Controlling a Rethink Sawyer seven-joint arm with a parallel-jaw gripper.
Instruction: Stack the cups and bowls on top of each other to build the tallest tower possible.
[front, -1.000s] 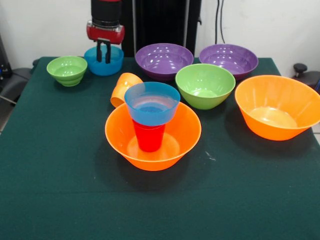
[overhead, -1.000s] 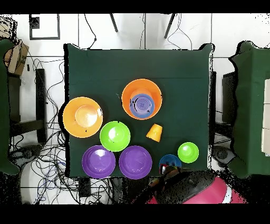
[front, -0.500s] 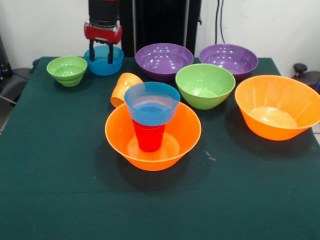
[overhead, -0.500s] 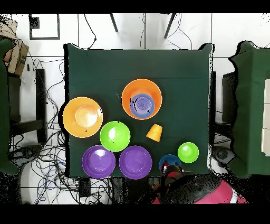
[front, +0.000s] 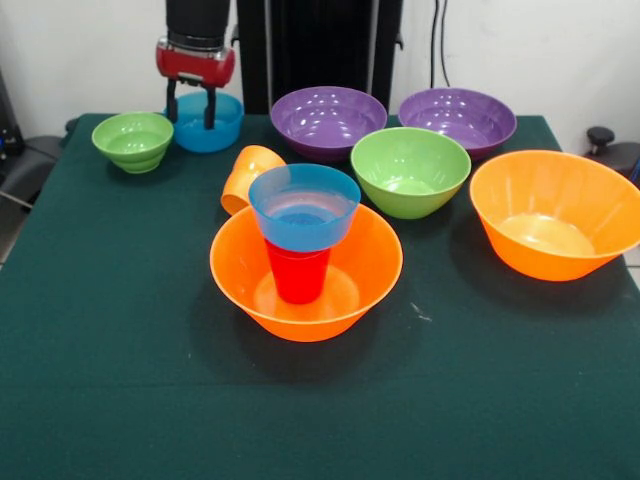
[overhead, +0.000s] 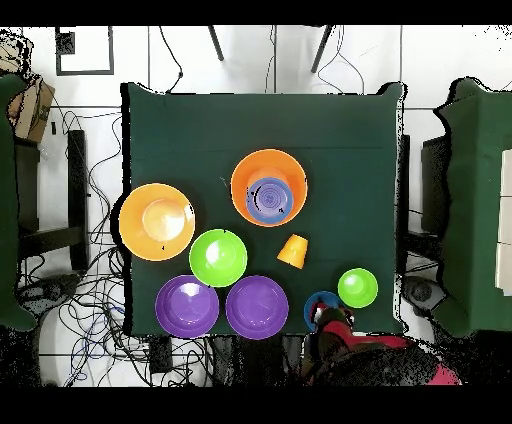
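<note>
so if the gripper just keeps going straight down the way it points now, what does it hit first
Most likely the small blue bowl: the open gripper points down over that bowl's left part. Depth is unclear from the front, but the overhead view also puts it at that bowl.

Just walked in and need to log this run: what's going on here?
A robot arm is stacking plastic cups and bowls. So far the tower is a big orange bowl holding an upright red cup with a small blue bowl on top. The gripper hangs open and empty over another blue bowl at the back. An orange cup lies on its side; the green, purple and other orange bowls sit loose.
</note>
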